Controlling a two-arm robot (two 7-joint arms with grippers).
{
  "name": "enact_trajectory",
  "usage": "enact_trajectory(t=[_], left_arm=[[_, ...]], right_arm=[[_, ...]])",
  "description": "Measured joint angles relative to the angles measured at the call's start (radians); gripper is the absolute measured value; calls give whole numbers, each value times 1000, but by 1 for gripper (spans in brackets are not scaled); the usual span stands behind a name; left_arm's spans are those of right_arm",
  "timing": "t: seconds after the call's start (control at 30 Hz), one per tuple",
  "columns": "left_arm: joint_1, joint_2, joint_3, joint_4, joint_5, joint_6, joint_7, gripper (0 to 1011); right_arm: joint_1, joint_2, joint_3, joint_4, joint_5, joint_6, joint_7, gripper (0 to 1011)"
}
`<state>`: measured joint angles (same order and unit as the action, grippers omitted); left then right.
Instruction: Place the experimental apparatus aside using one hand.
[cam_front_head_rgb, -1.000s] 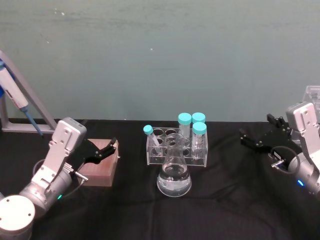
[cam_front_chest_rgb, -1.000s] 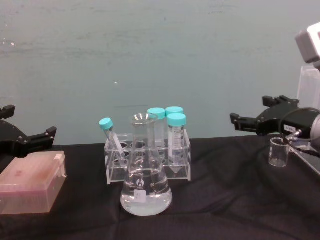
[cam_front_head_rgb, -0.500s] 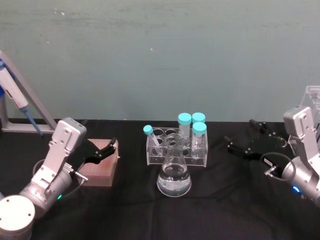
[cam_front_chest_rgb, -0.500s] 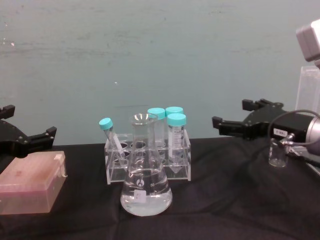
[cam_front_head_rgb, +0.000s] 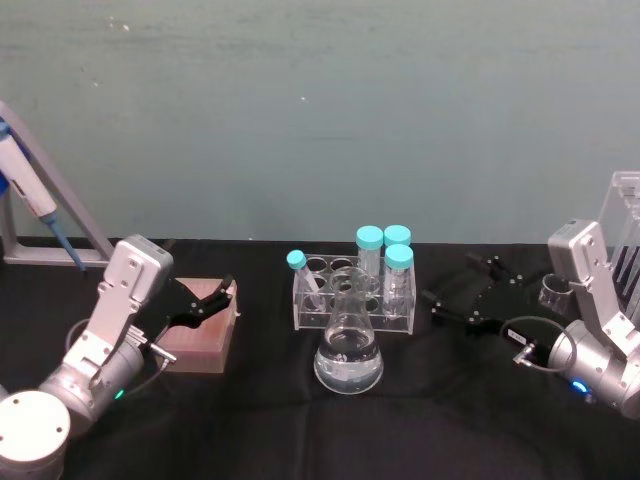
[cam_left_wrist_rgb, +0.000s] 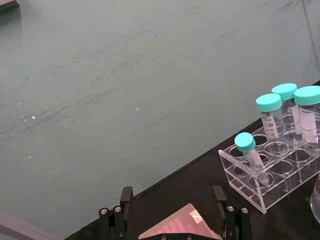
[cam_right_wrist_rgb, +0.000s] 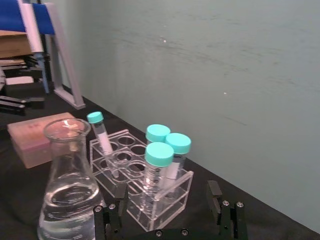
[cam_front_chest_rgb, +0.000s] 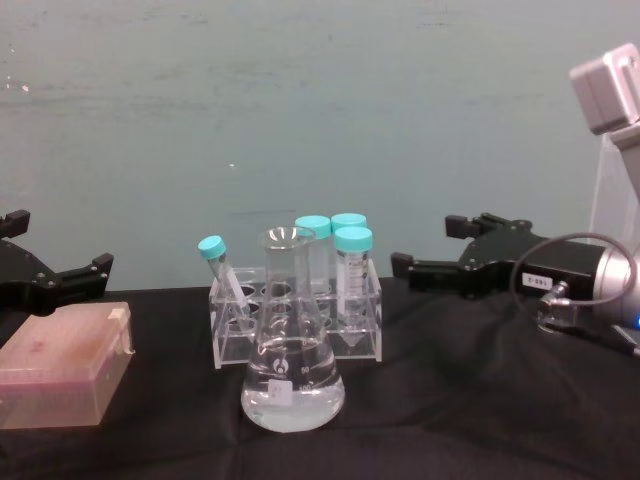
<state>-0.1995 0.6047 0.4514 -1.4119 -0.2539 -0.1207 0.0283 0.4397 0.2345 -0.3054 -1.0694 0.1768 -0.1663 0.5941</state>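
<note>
The conical flask with clear liquid stands mid-table, just in front of a clear rack of teal-capped tubes. A small glass beaker and the tall acrylic pipette stand are at the far right. My right gripper hangs open and empty above the table between the rack and the beaker, touching neither. From the side, this right gripper hangs just right of the rack and flask. The right wrist view looks past the right gripper onto the flask and rack.
My left gripper is parked open over a pink tip box at the left. The left gripper also shows with the box below. A blue pipette on a grey stand is at the far left. Black cloth covers the table.
My right gripper has moved left, from beside the beaker toward the tube rack, staying open. The left arm, flask and rack have not moved.
</note>
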Motion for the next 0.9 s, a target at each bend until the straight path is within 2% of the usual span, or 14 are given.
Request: enact_trajectory(t=[0.4, 0.9], left_arm=[[0, 0, 0, 0, 0, 0, 0, 1000], [0, 0, 0, 0, 0, 0, 0, 1000]], right_arm=[[17, 8, -54, 12, 36, 0, 68, 1000], [10, 36, -106, -24, 83, -1, 130, 1000]])
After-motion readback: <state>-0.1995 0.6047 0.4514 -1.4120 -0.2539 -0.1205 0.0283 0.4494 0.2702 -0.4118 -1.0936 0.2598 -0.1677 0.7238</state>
